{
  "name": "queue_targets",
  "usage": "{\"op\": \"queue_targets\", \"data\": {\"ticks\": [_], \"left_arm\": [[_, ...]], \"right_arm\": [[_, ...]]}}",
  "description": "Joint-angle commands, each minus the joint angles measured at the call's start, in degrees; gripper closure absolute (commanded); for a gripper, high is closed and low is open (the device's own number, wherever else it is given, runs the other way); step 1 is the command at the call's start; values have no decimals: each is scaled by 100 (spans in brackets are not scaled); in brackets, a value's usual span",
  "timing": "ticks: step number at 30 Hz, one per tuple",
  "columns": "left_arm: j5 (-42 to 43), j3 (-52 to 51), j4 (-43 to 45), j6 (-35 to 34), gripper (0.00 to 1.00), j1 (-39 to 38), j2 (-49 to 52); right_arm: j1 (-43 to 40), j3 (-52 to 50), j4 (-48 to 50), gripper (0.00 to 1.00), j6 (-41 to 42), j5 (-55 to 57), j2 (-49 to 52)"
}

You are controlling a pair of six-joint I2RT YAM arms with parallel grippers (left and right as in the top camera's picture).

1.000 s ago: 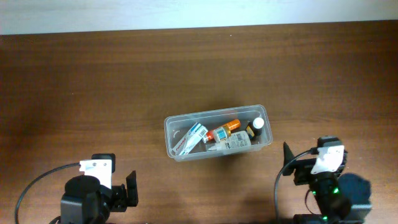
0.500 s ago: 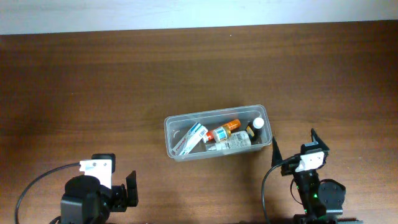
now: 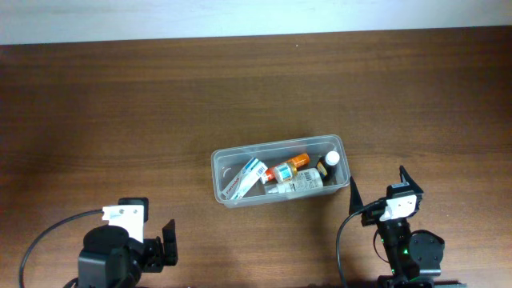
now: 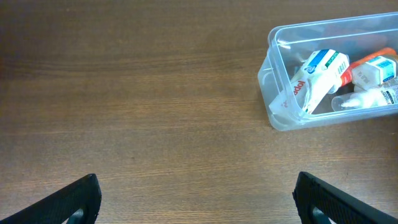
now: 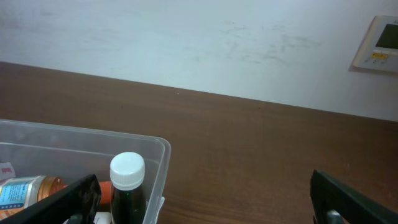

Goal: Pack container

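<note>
At centre frame on the table sits the container; lower left, the left end effector stands apart; lower right, the right end effector likewise apart.

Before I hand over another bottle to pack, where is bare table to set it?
Bare table: left of the container, behind it to the far edge, and between it and the left gripper. Crowded: inside the container, and its right corner, close to the right gripper.
</note>
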Motion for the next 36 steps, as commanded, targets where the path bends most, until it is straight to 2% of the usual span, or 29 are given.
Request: {"op": "queue_targets", "data": {"ticks": [1,11,16,20,23,27,28,31,34,35,36], "left_arm": [[15,-17,-2,70,1,-22,-33],[17,-28,2,72,0,9,-72],[-155,-39,11,98,1,136,-494],[-358,-315,426,160,1,225,-1060],[-348,-1176,1558,592,1,391,-1762],[-341,-2284,2898,651,1,540,-2326],[-214,-2920,3748,654,1,573,-2570],[-129,-3727,4990,651,1,575,-2618],[-46,-4675,6603,651,1,575,-2618],[17,-4813,6699,623,1,557,-2621],[-55,-4706,6428,634,1,573,-2623]], "right_arm": [[26,-26,-28,2,-37,-52,-33],[26,-26,-28,2,-37,-52,-33],[26,-26,-28,2,-37,-52,-33],[26,-26,-28,2,-37,-52,-33],[26,-26,-28,2,-37,-52,-33],[26,-26,-28,2,-37,-52,-33],[26,-26,-28,2,-37,-52,-33],[26,-26,-28,2,-37,-52,-33],[26,-26,-28,2,-37,-52,-33],[26,-26,-28,2,-37,-52,-33],[26,-26,-28,2,-37,-52,-33]]}}
